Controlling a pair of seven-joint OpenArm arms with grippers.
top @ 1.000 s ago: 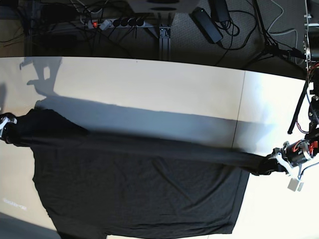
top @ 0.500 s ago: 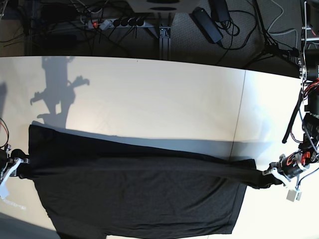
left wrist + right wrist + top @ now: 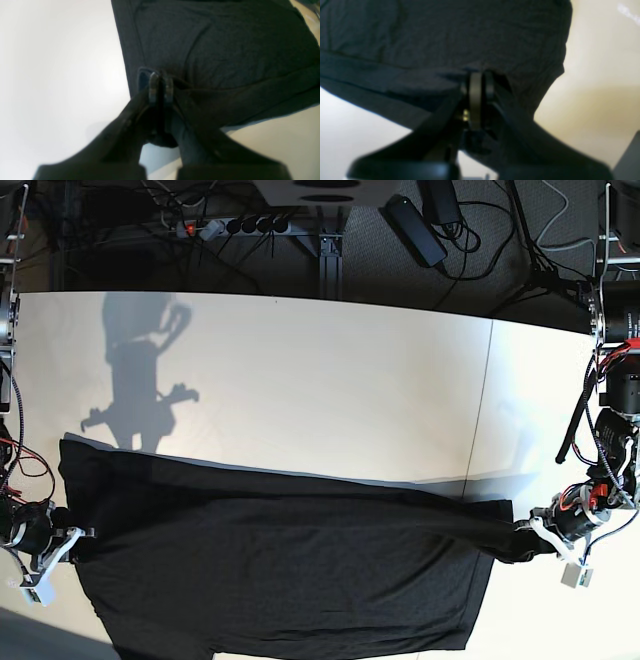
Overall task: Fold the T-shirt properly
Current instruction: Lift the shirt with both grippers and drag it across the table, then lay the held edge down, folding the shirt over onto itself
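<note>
In the base view the right pincer (image 3: pixel 68 537) sits low at the far-left edge of the scene, over the left margin of the worktop (image 3: pixel 300 380). Its jaws are pressed together on a bunched edge of the T-shirt (image 3: pixel 280 570), as the right wrist view confirms: the right pincer (image 3: pixel 480 85) has both tips clamped on a pinch of black cloth, with fabric spreading above and to the left of them. The T-shirt lies across the near half of the worktop, flat and dark, reaching from the left margin to just past the seam line in the worktop on the right; its near edge runs off the bottom of the base view. A raised fold of cloth runs left to right across the garment between the two pincers. No graphic or label shows on the visible surface. The far half of the worktop is bare and carries an arm shadow (image 3: pixel 140 380) at far left. At the right end, the left pincer (image 3: pixel 528 532) grips the T-shirt's right corner, drawn into a taut point. The left wrist view shows the left pincer (image 3: pixel 161 87) closed narrow on a fold of cloth, with the T-shirt (image 3: pixel 225 50) extending up and to the right of it.
</note>
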